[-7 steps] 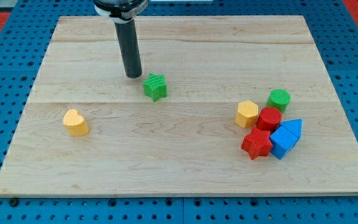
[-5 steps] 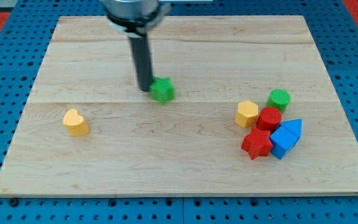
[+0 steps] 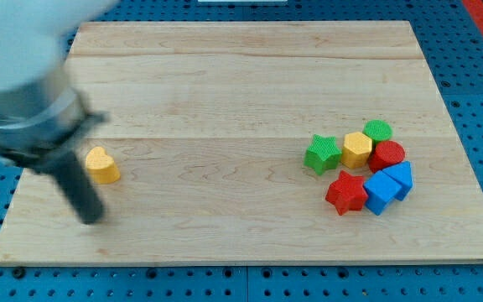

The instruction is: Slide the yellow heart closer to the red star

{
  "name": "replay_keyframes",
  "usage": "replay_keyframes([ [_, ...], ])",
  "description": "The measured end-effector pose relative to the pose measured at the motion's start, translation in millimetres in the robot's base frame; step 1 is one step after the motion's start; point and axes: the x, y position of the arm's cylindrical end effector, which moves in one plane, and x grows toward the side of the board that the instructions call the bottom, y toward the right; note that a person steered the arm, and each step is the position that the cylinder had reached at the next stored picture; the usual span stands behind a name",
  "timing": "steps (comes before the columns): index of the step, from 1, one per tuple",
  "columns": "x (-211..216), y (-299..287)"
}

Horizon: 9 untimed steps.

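Observation:
The yellow heart (image 3: 101,164) lies on the wooden board (image 3: 225,92) near the view's left. The red star (image 3: 346,192) lies far off at the view's right, in a cluster of blocks. My tip (image 3: 91,219) is moving over the board just below and slightly left of the yellow heart, a short gap away. The rod and arm are blurred and rise toward the view's upper left.
Around the red star sit a green star (image 3: 322,153), a yellow hexagon (image 3: 357,148), a green cylinder (image 3: 377,130), a red cylinder (image 3: 386,156) and two blue blocks (image 3: 386,186). The board rests on a blue pegboard.
The green star has moved from the board's middle to the right cluster, nudging the yellow hexagon and red cylinder. My tip has swung from the middle to the lower left beside the yellow heart.

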Motion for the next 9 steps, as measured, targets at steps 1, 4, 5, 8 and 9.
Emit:
replay_keyframes([
  [1,-46.0,-2.2],
  [4,-83.1,119.4],
  [5,-111.8,155.1],
  [8,-53.8,235.8],
  [9,-38.4,260.1],
])
